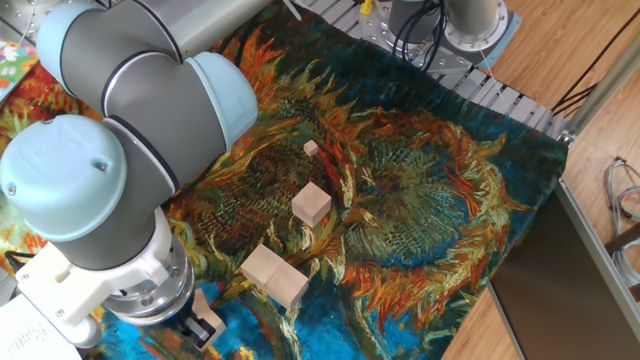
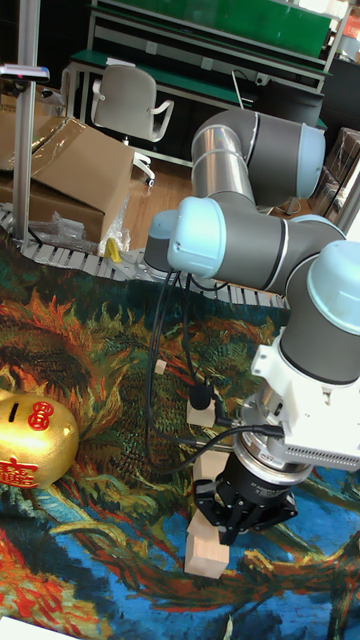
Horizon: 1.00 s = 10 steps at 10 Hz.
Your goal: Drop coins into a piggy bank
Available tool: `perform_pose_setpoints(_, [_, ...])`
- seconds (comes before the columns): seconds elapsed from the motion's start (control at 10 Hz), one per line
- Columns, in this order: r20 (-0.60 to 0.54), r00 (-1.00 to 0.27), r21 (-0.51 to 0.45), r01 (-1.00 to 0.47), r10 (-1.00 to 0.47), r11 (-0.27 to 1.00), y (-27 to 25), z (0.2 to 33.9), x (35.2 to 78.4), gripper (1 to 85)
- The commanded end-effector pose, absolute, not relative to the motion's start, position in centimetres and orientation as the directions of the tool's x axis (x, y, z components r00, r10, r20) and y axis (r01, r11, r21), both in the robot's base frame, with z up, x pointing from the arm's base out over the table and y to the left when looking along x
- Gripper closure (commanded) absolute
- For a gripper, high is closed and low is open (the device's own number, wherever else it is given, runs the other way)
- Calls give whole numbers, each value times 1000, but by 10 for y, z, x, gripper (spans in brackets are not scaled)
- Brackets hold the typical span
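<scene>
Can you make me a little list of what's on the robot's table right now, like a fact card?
cloth: colourful sunflower-pattern cloth covering the table
piggy bank: gold with red emblem, at the left edge of the tall view
wooden blocks: tiny one, cube, longer block
pincer: low near the cloth, shut
coins: none visible

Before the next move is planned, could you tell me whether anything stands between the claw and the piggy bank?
Nothing visible does. In the tall fixed view, only bare cloth separates the claw from the piggy bank; only the nearest wooden block is right at the claw.
</scene>
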<state>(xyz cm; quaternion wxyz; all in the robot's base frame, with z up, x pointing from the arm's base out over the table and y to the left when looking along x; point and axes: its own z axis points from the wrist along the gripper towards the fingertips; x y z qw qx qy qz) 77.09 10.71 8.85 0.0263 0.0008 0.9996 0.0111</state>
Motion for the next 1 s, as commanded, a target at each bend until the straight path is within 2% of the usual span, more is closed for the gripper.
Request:
perform_pose_setpoints(0.0, [-60,-998,45,11,14,999,112,90,773,843])
perform_pose_setpoints(0.3, [-53,-998,23,17,18,1000,106,90,771,843])
perform_pose_setpoints(0.9, [-36,-999,8,-26,-25,1000,92,114,748,843])
